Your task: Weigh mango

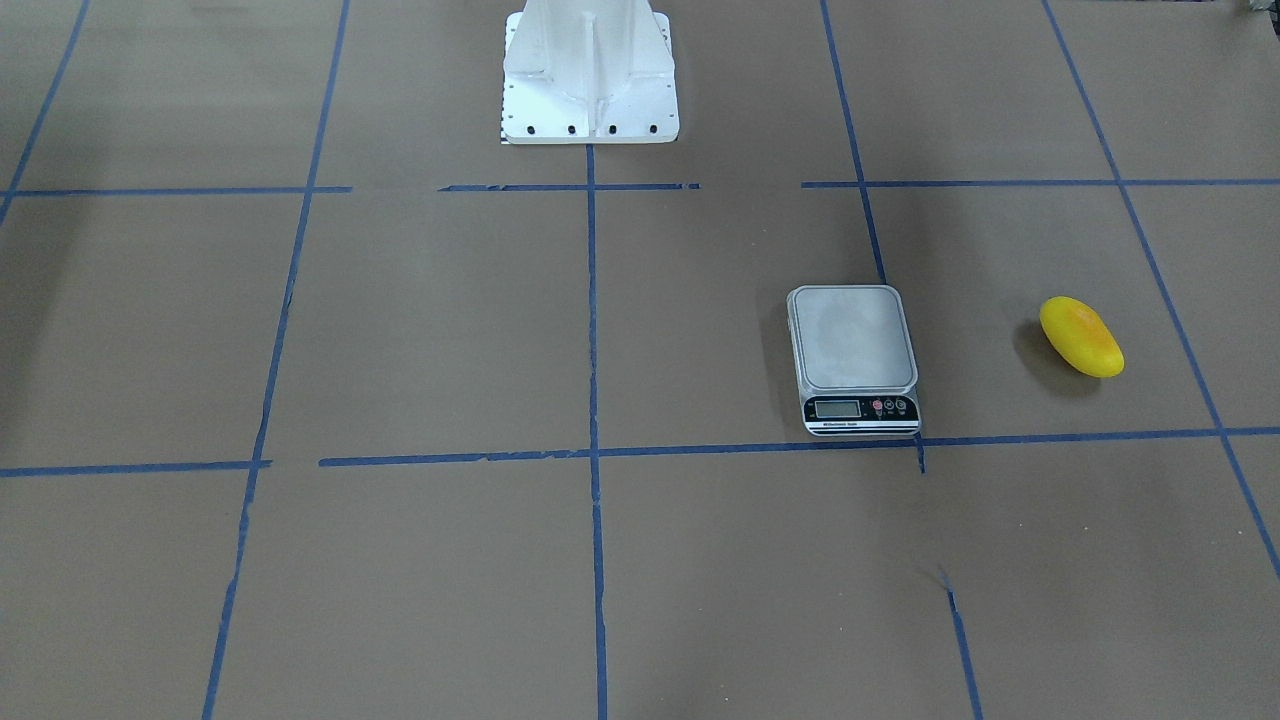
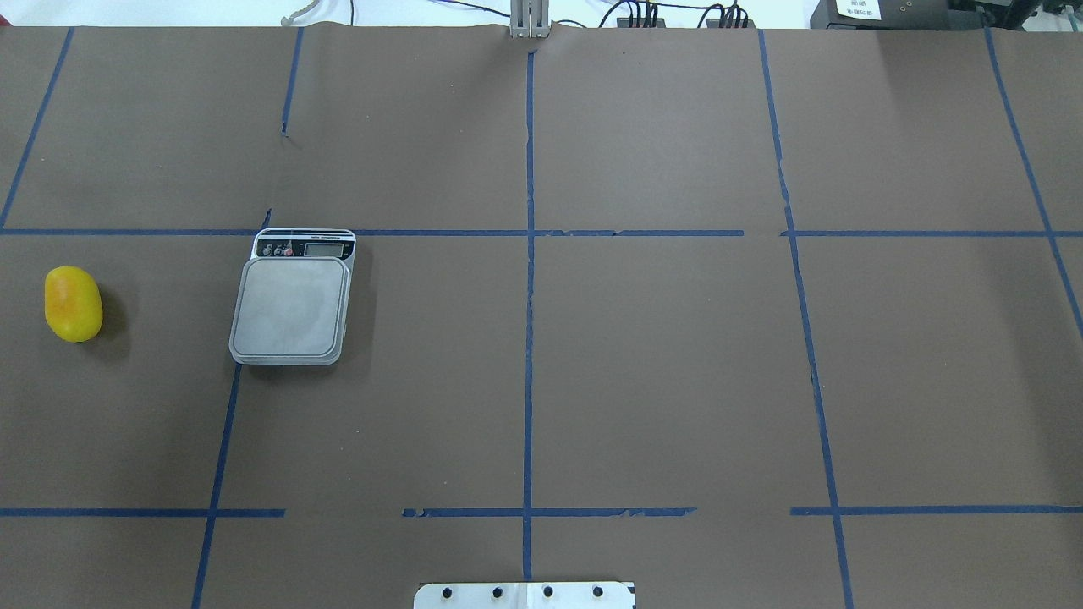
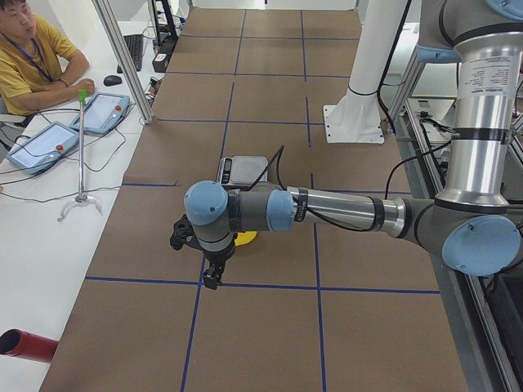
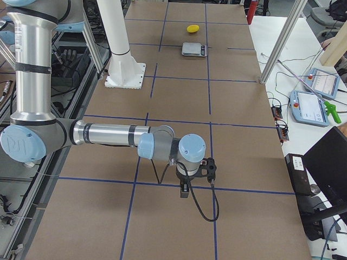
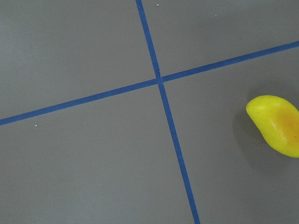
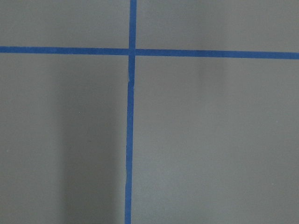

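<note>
The mango [image 2: 73,304] is a small bright-yellow fruit with an orange blush, lying on the brown table at my far left. It also shows in the front view [image 1: 1081,337] and at the right edge of the left wrist view [image 5: 276,123]. The silver scale [image 2: 293,304] stands to its right, platform bare [image 1: 853,345]. My left gripper [image 3: 211,278] hangs over the table just beside the mango, which the arm partly hides [image 3: 245,238]. My right gripper [image 4: 184,189] hangs over a tape crossing far from the scale [image 4: 194,49]. I cannot tell whether either gripper is open or shut.
Blue tape lines grid the brown table. The white robot pedestal [image 1: 590,80] stands at the table's robot side. An operator [image 3: 33,57] sits at a side desk with tablets [image 3: 102,113] and a thin stand [image 3: 80,163]. A red cylinder [image 3: 24,345] lies by the left end.
</note>
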Motion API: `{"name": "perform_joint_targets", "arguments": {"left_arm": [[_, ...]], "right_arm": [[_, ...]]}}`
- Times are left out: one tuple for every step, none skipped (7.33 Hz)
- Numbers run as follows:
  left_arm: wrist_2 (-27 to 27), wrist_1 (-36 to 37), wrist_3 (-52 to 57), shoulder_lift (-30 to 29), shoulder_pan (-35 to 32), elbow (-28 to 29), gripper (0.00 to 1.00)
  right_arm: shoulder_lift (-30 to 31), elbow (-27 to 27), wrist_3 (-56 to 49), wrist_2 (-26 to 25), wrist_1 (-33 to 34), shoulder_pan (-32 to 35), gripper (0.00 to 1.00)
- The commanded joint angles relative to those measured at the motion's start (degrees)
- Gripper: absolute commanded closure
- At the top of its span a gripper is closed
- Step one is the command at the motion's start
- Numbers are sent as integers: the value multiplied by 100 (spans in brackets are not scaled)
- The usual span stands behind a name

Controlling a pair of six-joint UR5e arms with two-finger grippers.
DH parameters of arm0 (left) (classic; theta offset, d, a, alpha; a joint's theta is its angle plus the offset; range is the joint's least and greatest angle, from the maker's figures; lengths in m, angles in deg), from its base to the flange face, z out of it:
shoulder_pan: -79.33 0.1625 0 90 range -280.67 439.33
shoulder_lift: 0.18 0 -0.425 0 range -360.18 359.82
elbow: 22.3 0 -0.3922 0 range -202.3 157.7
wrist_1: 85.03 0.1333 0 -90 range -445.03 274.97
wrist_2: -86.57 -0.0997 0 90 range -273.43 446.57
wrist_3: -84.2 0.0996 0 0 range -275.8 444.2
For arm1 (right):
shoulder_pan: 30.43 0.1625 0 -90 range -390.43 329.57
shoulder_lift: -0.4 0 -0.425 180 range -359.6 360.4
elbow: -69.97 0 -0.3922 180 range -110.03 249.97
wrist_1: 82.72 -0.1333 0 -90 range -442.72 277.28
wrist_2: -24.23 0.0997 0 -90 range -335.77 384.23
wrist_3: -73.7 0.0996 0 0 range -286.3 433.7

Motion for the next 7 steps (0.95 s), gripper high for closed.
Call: {"name": "perform_joint_targets", "arguments": {"left_arm": [[-45, -114, -2, -74, -38, -51, 0], [-36, -150, -2, -117, -38, 26, 0], [-54, -159, 15, -48, -56, -130, 0], [-28, -447, -2, 13, -56, 252, 0], [94, -867, 15, 345, -65, 256, 0], [226, -1446, -1107, 365, -47, 238, 0], [184, -2435, -2702, 383, 344, 229, 0]], "right_arm": [[0, -2, 0, -3, 0, 0, 0], [0, -2, 0, -3, 0, 0, 0], [0, -2, 0, -3, 0, 0, 0], [0, -2, 0, -3, 0, 0, 0], [0, -2, 0, -3, 0, 0, 0], [0, -2, 0, 6, 0, 0, 0], [0, -2, 0, -3, 0, 0, 0]]}}
